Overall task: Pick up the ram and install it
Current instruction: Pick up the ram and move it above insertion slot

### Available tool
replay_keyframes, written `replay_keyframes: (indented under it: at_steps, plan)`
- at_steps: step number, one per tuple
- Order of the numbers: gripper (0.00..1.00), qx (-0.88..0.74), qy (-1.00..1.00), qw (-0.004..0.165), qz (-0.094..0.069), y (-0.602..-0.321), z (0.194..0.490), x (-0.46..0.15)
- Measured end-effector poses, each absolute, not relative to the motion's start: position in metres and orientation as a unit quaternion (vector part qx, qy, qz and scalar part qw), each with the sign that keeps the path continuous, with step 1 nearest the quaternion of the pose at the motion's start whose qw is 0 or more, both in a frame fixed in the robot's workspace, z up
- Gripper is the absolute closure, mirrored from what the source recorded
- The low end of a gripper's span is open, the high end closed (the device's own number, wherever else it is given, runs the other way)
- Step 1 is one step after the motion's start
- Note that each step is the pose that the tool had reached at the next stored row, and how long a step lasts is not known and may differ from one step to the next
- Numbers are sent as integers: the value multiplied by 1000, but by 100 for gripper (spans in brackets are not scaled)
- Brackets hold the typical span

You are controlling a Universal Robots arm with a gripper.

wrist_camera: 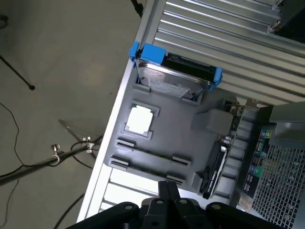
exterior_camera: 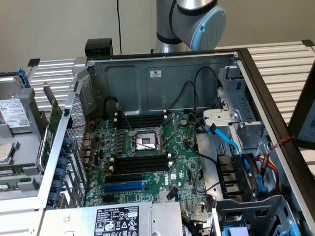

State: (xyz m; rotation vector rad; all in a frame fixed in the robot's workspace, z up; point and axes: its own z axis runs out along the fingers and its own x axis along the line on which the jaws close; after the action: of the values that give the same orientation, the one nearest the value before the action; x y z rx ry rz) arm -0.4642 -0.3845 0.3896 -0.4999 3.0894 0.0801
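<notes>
Hovering with my gripper (wrist_camera: 167, 185) closed, fingers pressed together on nothing, I hang above the grey parts tray (wrist_camera: 190, 107). Item, nearest below my fingers: two long clip holders (wrist_camera: 148, 153); what sits in them is too thin to tell from the wrist view. Item: a square processor chip (wrist_camera: 140, 119) in its nest. Item: a hard drive (wrist_camera: 171, 81) in a blue caddy at the tray's far end. In the exterior view, item: the ram (exterior_camera: 10, 170), a thin green strip lying in that tray at nine o'clock from the processor socket (exterior_camera: 146, 142), outside the open computer case (exterior_camera: 162, 73). It lies well apart from the empty black memory slots (exterior_camera: 140, 164) at the socket's six o'clock. Item, farthest: my arm's joint (exterior_camera: 197, 19), at twelve o'clock behind the case.
</notes>
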Motion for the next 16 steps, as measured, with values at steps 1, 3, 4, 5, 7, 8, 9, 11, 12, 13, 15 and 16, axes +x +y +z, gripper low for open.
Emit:
replay_keyframes:
  at_steps: [1, 3, 4, 5, 7, 8, 9, 11, 12, 13, 15, 16]
  plan:
    - [90, -169, 985, 5, 26, -385, 390, -464]
    - [90, -186, 982, 5, 26, -385, 390, -464]
    - [90, -196, 980, 5, 26, -385, 389, -464]
    - [90, -204, 979, 4, 26, -385, 389, -464]
    - [90, -222, 975, 4, 26, -385, 389, -464]
    - [90, -231, 973, 4, 26, -385, 389, -464]
    - [90, -239, 971, 3, 26, -385, 389, -464]
    - [90, -257, 966, 3, 26, -385, 389, -464]
    - [90, -266, 964, 3, 26, -385, 389, -464]
    - [90, -275, 961, 2, 26, -385, 389, -464]
    - [90, -292, 956, 2, 26, -385, 389, -464]
    - [90, -301, 953, 2, 26, -385, 389, -464]
